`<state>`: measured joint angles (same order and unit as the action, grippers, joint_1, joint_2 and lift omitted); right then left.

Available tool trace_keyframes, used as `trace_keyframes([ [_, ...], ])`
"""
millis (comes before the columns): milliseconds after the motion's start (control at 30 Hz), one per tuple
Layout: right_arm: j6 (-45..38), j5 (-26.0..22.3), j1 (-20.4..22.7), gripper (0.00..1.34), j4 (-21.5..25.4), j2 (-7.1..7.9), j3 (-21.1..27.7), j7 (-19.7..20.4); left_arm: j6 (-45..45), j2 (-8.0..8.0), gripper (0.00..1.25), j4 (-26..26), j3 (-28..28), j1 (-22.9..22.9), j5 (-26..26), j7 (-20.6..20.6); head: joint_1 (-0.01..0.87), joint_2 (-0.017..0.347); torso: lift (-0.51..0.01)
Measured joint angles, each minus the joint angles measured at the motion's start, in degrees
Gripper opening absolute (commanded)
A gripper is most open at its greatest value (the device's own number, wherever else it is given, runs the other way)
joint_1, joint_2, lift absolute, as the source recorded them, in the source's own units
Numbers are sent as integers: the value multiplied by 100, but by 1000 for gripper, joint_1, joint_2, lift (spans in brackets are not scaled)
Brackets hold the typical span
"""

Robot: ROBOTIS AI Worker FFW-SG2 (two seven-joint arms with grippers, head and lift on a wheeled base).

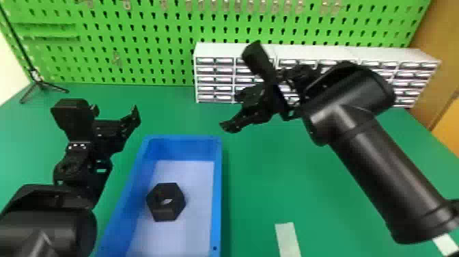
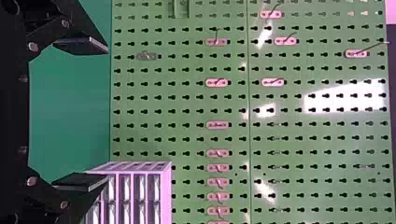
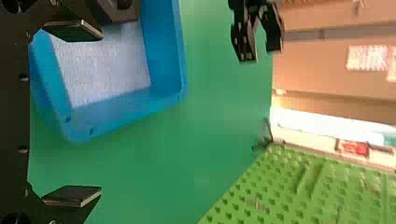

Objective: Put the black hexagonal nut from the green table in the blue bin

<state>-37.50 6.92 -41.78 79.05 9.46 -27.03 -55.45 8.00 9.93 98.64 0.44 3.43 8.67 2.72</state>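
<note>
The black hexagonal nut (image 1: 164, 211) lies flat in the blue bin (image 1: 217, 191), lower left of the head view, nearer the bottom edge than the left gripper (image 1: 115, 110) and right gripper (image 3: 100, 112), both spread and empty; withdrawal seems next.

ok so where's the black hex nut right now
In the head view, the black nut lies inside the blue bin, right of the left gripper.
</note>
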Motion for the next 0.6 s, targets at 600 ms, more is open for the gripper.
trace_keyframes([
  [600,446,-289,890,1197,-4,-354,1796,1245,0,-9,953,66,1,-26,37,46,683,28,-96],
])
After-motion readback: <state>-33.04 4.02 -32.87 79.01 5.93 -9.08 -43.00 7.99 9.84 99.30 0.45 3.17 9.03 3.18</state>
